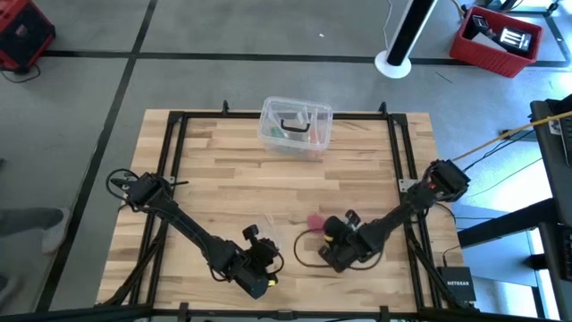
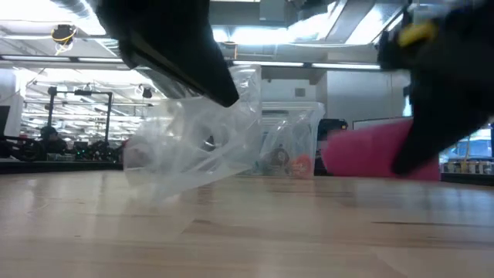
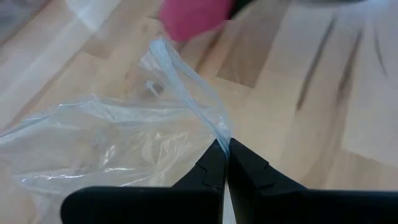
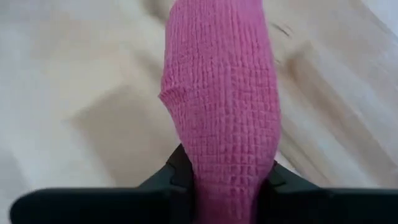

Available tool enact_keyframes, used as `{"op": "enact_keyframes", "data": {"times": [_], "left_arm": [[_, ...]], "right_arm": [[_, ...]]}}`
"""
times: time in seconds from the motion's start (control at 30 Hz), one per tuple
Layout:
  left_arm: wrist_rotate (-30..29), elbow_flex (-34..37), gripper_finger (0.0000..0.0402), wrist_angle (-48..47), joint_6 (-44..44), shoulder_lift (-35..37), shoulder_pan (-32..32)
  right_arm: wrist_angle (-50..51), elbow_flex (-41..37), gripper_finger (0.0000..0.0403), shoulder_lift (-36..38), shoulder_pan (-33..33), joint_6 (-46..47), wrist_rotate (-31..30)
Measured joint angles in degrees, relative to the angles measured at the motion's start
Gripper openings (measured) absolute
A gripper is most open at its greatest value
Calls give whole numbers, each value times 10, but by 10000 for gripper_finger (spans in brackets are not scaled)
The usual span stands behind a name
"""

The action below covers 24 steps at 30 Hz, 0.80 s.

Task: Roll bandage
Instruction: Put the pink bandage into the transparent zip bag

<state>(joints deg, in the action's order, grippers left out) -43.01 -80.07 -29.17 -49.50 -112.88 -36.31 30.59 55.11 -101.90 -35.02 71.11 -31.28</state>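
Observation:
The bandage [image 4: 221, 93] is a pinkish-red knit roll; it also shows in the high view [image 1: 315, 221] near the table's near middle and in the low view [image 2: 370, 150]. My right gripper [image 4: 224, 177] is shut on it. A crumpled clear plastic wrapper [image 3: 106, 143] lies just left of the bandage and also shows in the low view [image 2: 193, 147]. My left gripper [image 3: 225, 149] is shut on the wrapper. In the high view the left gripper [image 1: 266, 246] and the right gripper [image 1: 328, 233] stand close together. My left gripper pinches a thin, gathered edge of the wrapper [image 3: 219, 130] between its two fingertips. The rest of the wrapper spreads out slack beyond the fingers, over the table. My right gripper pinches the bandage's near end [image 4: 227, 162] between its two fingers, one on each side. The bandage sticks straight out ahead of the fingers, toward the table's far left. I cannot tell whether it touches the table.
A clear plastic box [image 1: 296, 125] holding small items stands at the table's far middle and shows behind the wrapper in the low view [image 2: 297, 143]. A black frame [image 1: 179, 134] runs around the wooden tabletop. A dark cable loop [image 1: 304, 255] lies near the right gripper.

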Motion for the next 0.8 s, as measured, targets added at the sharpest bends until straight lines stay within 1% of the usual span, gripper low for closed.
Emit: {"op": "enact_keyframes", "data": {"times": [0.13, 0.2, 0.3, 0.43, 0.5, 0.57, 0.63, 0.8], "left_arm": [[-9, 0, 1, 1, 0, 0, 17], [-9, 0, 1, 2, 0, 0, 26], [-10, 0, 1, 4, 0, 0, 36], [-10, -1, 1, 37, 13, 0, 42], [-10, -4, 1, 51, 24, 0, 41], [-9, -11, 1, 58, 36, 0, 39], [-9, -21, 1, 58, 48, 0, 36], [-9, -34, 1, 59, 61, 0, 24]], "right_arm": [[3, 38, 77, 12, -44, -57, -35], [-42, 54, 77, 12, -69, -103, -53], [-145, 57, 77, 7, -90, -182, -53], [-245, 57, 76, -21, -91, -290, -87], [-276, 57, 76, -39, -81, -327, -88], [-287, 56, 76, -57, -72, -356, -69], [-295, 56, 76, -71, -69, -376, -66], [-292, 56, 76, -80, -66, -383, -104]]}}
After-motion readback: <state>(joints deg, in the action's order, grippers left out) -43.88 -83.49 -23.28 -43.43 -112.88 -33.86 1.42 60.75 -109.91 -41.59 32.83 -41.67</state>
